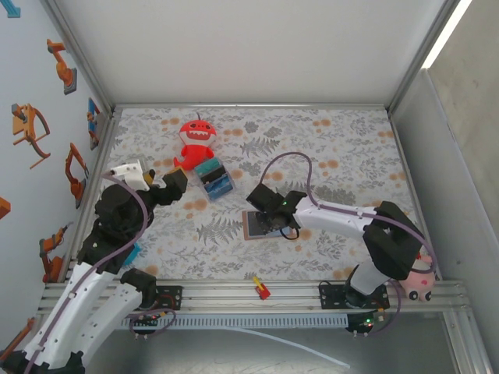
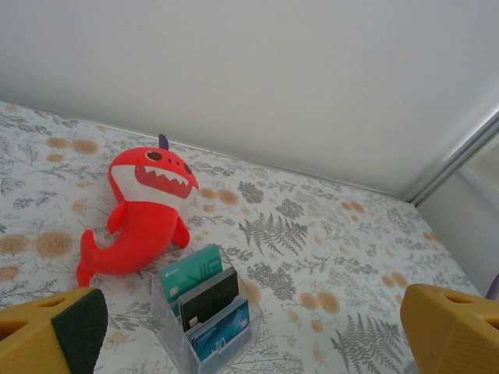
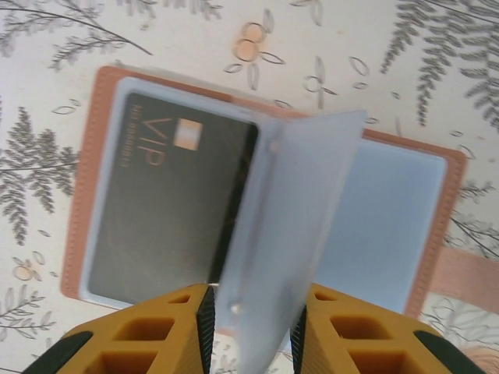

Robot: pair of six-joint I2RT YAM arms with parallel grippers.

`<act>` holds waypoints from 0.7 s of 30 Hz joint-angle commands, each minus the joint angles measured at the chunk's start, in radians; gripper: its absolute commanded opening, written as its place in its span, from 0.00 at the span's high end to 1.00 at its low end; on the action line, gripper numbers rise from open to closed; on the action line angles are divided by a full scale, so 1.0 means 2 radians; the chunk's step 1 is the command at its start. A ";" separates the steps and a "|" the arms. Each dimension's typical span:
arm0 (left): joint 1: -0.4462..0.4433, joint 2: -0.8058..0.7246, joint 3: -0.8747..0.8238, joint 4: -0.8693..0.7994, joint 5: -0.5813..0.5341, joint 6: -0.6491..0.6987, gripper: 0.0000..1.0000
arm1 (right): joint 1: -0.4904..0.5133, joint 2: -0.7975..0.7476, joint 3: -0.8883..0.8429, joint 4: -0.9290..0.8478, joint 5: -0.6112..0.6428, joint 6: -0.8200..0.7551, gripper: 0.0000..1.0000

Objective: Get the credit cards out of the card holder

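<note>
The tan card holder (image 1: 251,227) (image 3: 78,195) lies open on the patterned table, pale blue inside. A black VIP credit card (image 3: 168,210) sits in its left pocket. One translucent sleeve page (image 3: 288,218) stands up from the spine and leans across the gap between my right gripper's (image 3: 251,327) (image 1: 269,222) fingers. The jaws are partly open around it, directly above the holder's near edge. My left gripper (image 1: 178,181) (image 2: 253,327) hovers wide open and holds nothing, short of a clear stand (image 2: 175,331) (image 1: 213,178).
The clear stand holds teal, black and blue cards. A red shark plush (image 1: 195,140) (image 2: 144,206) lies just behind it. A pink toy (image 1: 417,284) sits by the right arm's base and a small red-yellow piece (image 1: 261,288) rests on the front rail.
</note>
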 commanded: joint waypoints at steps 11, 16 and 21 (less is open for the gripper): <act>-0.052 0.061 -0.003 -0.004 -0.039 0.025 0.03 | -0.078 -0.057 -0.100 0.039 -0.056 0.042 0.69; -0.086 0.090 -0.004 0.003 -0.071 0.034 0.03 | -0.092 -0.063 -0.116 0.047 -0.075 0.039 0.73; -0.111 0.124 -0.004 0.011 -0.089 0.044 0.03 | -0.111 -0.071 -0.123 0.047 -0.087 0.035 0.78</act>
